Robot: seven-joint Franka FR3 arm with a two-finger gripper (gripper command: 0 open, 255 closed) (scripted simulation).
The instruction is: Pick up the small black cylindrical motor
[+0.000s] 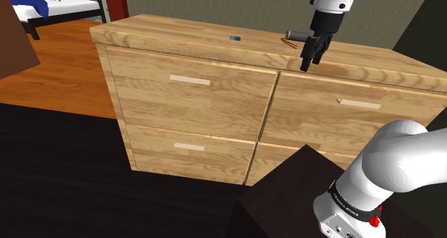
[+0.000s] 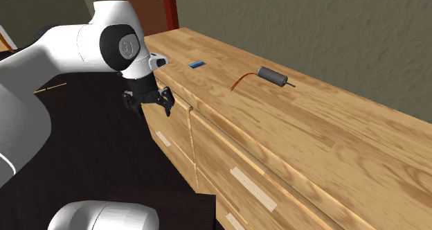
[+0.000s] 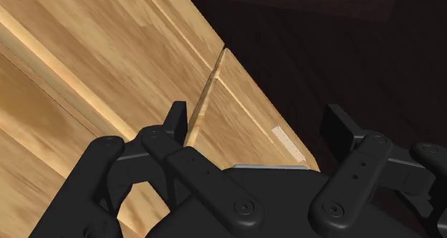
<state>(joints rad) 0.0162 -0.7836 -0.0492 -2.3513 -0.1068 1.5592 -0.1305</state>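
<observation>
The motor point(image 2: 271, 75) is a small dark grey cylinder with a thin shaft at one end. It lies on its side on the dresser top point(image 2: 311, 138), in the upper middle of the second exterior view. A thin orange wire point(image 2: 239, 81) curls from its other end across the wood. A small blue item point(image 2: 197, 64) lies on the same surface, apart from the motor and to its left in that view.

The gripper point(image 2: 147, 107) is well apart from the motor, at centre left of the second exterior view. It hangs just off the front edge of the top, higher than the upper drawers. Its fingers point(image 3: 175, 125) stand wide apart with nothing between them. The wrist view looks down the light wood drawer fronts point(image 3: 86, 72), past a pale handle point(image 3: 286, 143), to a dark floor point(image 3: 344, 50).

In the shoulder view the dark stand point(image 1: 286, 193) occupies the lower right. A bed point(image 1: 50, 11) on an orange wood floor point(image 1: 57, 64) is at upper left.
</observation>
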